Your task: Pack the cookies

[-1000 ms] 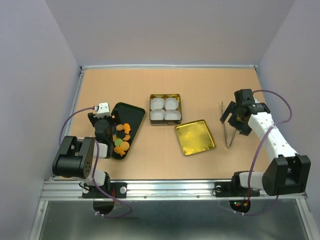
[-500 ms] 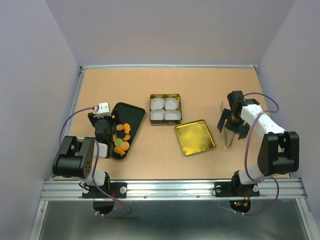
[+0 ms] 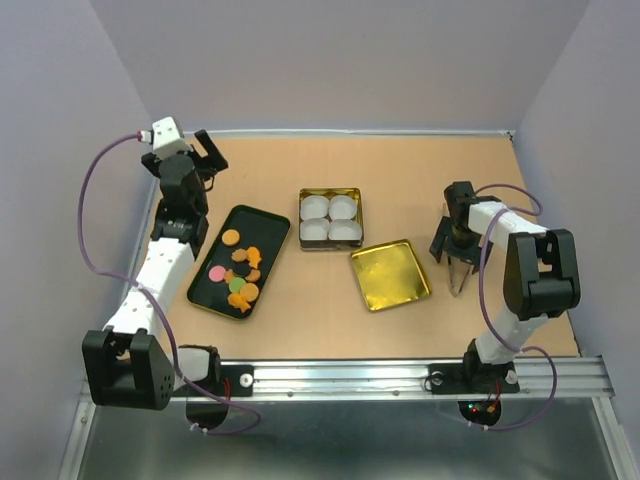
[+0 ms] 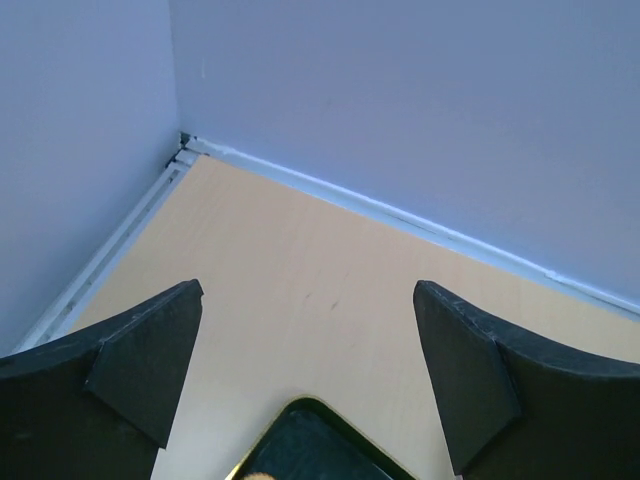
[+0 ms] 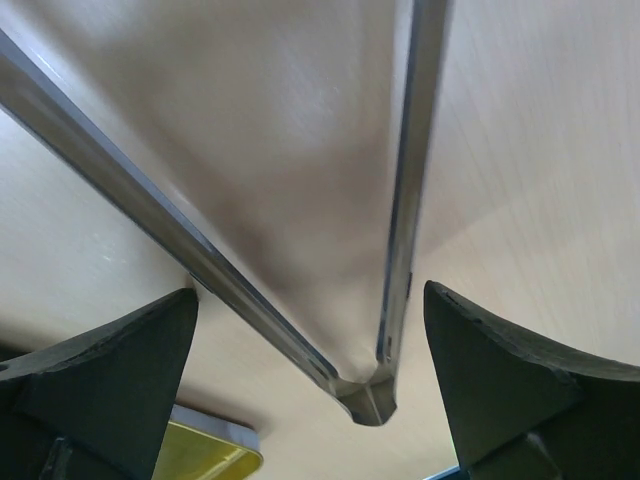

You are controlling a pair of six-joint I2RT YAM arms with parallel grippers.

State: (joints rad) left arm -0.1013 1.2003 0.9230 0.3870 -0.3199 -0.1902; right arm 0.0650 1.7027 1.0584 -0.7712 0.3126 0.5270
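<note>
Tongs pickup, it seems — the right gripper (image 5: 308, 300) hangs wide open astride the tongs (image 5: 405, 180), empty; next it needs to close on them. Left gripper (image 4: 308, 290) is wide open, empty. Cookies (image 3: 240, 272) lie in the tray (image 3: 265, 222).

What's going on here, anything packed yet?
Nothing is packed yet. The cookies all lie on the black tray, and the four paper cups in the open tin are empty, its gold lid beside it. The right gripper hangs low over the metal tongs, jaws open on either side, not gripping. The left gripper is up near the far left corner, jaws open and empty.
</note>
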